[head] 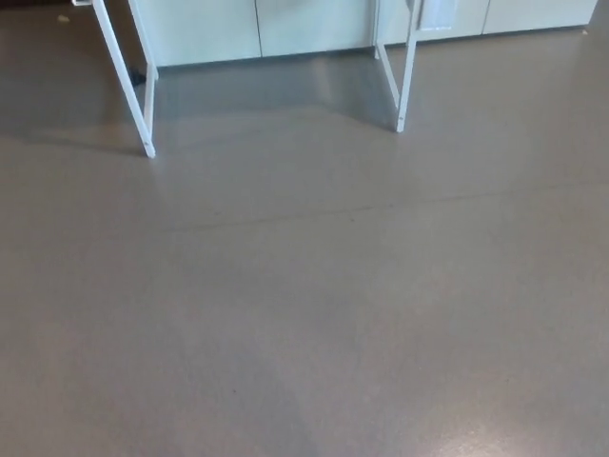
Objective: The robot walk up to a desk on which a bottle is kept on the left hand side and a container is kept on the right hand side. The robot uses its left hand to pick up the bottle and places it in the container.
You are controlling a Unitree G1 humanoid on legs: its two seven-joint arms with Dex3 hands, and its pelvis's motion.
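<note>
Grey-brown floor [304,324] fills almost the whole head view, smooth and slightly glossy, with a paler sheen toward the lower right corner and a faint thin seam running across it from left of centre up toward the right edge. Neither of the robot's hands shows anywhere in the picture, so whether their fingers are apart or closed cannot be told, and no forearm comes in from either side.

Farther out, near the top of the view, two white legs of a frame stand on the floor. One, the left leg [127,81], slants down from the upper left and ends in a foot on the floor, with a second white bar joining it just above that foot. Its partner, the right leg [406,81], comes down right of centre, also paired with a shorter bar that meets it low down. Both are cut off by the top edge, so what they carry is out of sight; the surface they may support does not show.

Behind the legs, along the top edge, runs a row of pale cabinet fronts [314,24] with narrow vertical gaps between the panels, their bottom edge sitting just above the floor. A softer, darker shadow lies on the floor between the two legs and spreads left beneath the first one.

Neither the bottle nor the container is visible, so their places cannot be told from this view.
</note>
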